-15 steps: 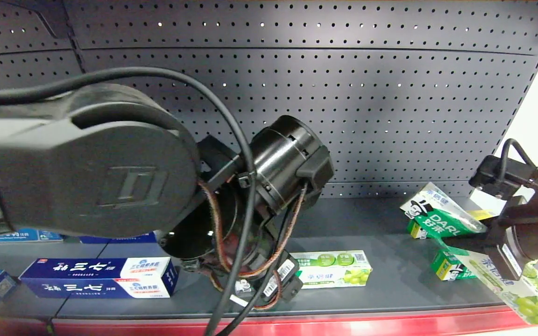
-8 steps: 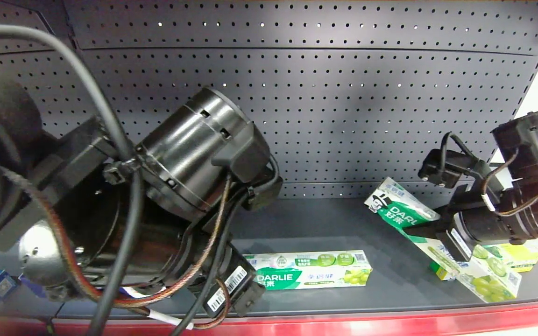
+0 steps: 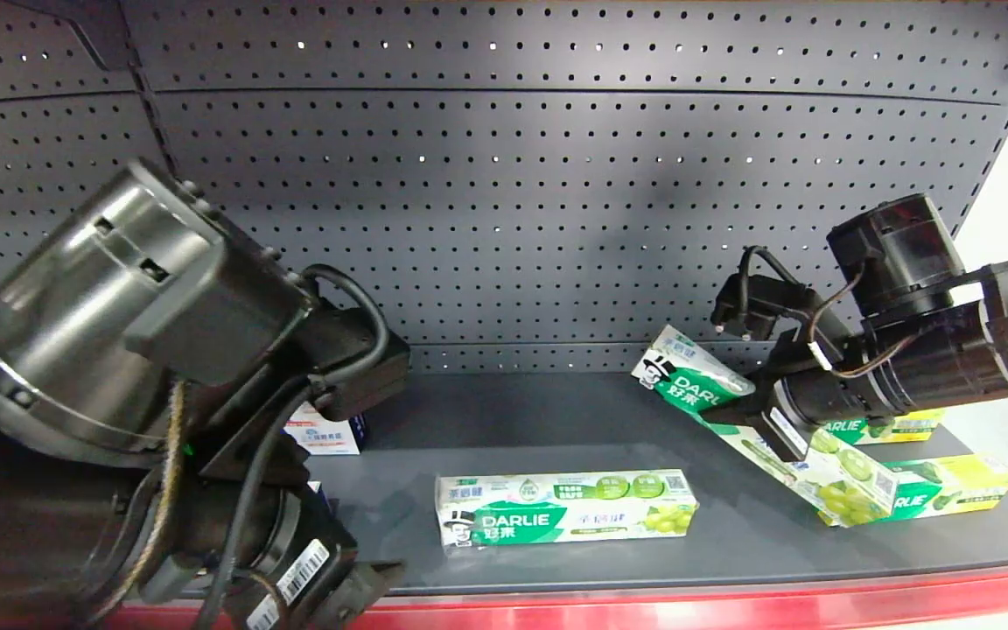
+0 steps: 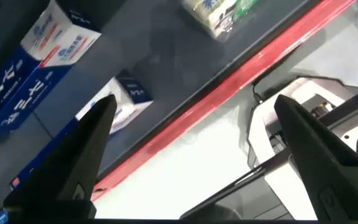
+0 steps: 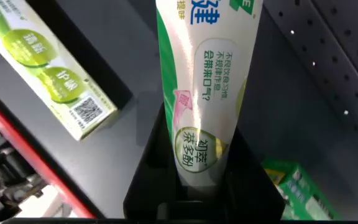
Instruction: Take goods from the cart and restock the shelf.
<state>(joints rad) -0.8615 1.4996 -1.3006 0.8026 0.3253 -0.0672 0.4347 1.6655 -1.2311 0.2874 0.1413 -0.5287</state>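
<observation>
Over shelf, right claw gripping toothpaste box, far end raised.

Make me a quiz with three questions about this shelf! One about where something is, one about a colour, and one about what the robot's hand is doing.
1. Where does the flat toothpaste box in the middle lie?
A) on the shelf, near its front edge
B) on the floor
C) hung on the back wall

2. What colour is the shelf's front edge?
A) yellow
B) red
C) white

3. What is the right gripper doing?
A) open and empty
B) shut on a bottle
C) shut on a tilted toothpaste box

Answers:
1 A: it rests flat on the grey board, close to the edge.
2 B: a red strip runs along the front.
3 C: it clamps the green-and-white box, which slants above the shelf.
</observation>
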